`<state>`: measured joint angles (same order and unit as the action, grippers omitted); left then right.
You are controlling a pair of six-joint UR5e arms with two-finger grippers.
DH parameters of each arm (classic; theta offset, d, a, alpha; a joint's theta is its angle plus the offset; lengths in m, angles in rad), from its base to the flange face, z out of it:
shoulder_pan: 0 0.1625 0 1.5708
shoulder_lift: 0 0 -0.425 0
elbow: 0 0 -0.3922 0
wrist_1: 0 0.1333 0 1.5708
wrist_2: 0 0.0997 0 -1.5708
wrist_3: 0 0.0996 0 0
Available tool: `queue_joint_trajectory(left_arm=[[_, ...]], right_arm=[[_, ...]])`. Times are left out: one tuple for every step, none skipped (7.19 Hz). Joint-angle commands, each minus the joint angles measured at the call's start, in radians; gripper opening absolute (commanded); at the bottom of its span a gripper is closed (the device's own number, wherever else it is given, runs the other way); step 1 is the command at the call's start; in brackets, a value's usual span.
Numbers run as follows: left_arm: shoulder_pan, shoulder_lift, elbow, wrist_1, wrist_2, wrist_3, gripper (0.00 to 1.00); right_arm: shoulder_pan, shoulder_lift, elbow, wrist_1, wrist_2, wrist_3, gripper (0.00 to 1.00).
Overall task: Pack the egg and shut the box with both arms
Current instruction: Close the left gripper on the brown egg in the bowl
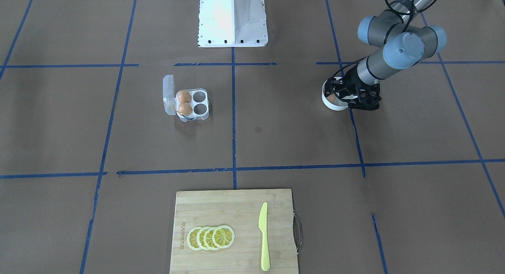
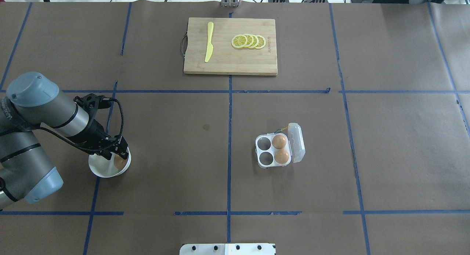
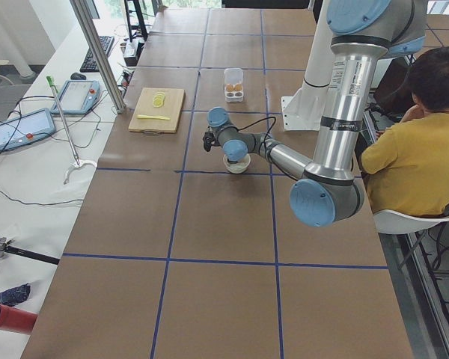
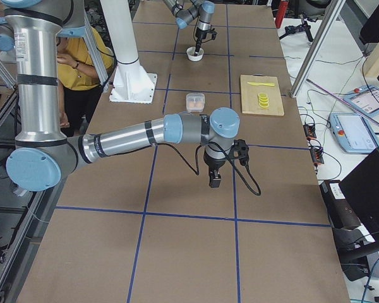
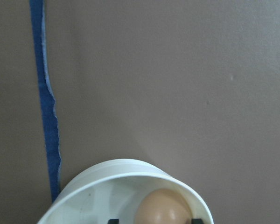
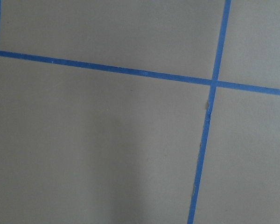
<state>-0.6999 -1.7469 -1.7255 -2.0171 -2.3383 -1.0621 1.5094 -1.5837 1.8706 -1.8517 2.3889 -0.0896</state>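
One arm (image 2: pixel 47 104) overhead — right pincer (image 4: pixel 213 182) only in side view.

In the left wrist view the egg (image 5: pixel 162 208) and the white bowl (image 5: pixel 126 166) are cut off at the 6 o'clock edge. Only two tiny black bits of the left gripper (image 2: pixel 117 154) fingers (image 5: pixel 113 221) peek in there. From overhead that gripper hides the egg's 11 o'clock side, and the right gripper (image 4: pixel 213 182) shows only in the right side view, its jaws wide open.
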Motion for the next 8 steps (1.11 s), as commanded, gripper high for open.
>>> queue_joint_trajectory(left_arm=[[0.007,-0.002,0.007,0.0,0.001,0.001,0.6],[0.008,-0.002,0.007,0.0,0.002,0.001,0.56],[0.014,0.0,0.007,0.001,0.004,-0.001,0.39],[0.014,0.0,0.004,0.001,0.005,-0.001,0.0],[0.01,0.001,-0.015,0.003,0.005,-0.002,0.0],[-0.003,0.012,-0.058,0.006,0.005,0.001,0.0],[-0.056,0.02,-0.116,0.014,0.007,-0.001,0.0],[-0.158,0.021,-0.17,0.015,0.007,-0.002,0.0]], right_arm=[[0.0,0.001,-0.001,0.0,0.001,0.001,1.0],[0.0,0.001,-0.001,0.0,0.001,0.001,1.0],[0.0,0.001,-0.001,0.0,0.001,0.001,1.0],[0.0,0.001,-0.001,0.0,0.001,0.001,1.0],[0.0,0.001,-0.001,0.0,0.001,0.001,1.0],[0.0,0.001,-0.001,0.0,0.001,0.001,1.0],[0.0,0.001,-0.001,0.0,0.001,0.001,1.0],[0.0,0.001,-0.001,-0.001,0.001,0.001,1.0]])
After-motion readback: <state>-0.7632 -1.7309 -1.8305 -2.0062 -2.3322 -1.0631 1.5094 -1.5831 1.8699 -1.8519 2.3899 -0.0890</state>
